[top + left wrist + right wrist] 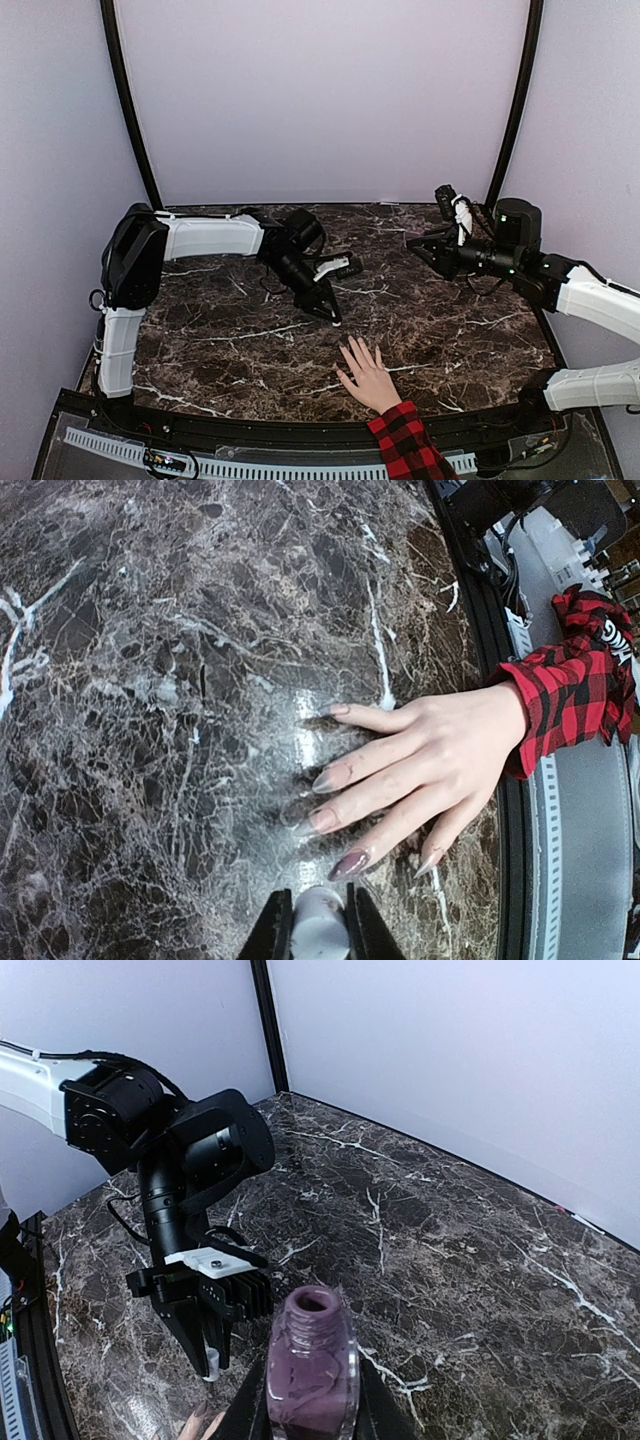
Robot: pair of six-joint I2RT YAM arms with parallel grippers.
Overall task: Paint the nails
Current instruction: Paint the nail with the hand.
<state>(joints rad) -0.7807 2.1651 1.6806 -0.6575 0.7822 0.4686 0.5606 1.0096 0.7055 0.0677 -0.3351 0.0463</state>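
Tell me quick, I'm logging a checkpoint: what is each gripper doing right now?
Left gripper: closed on the white cylindrical polish-brush cap.
Right gripper: closed on the open purple glass polish bottle.

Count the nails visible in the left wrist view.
5 nails, all on the hand. Top to bottom: one on the top digit, three on the long fingers below it, and one on the short bottom digit. None looks hidden.
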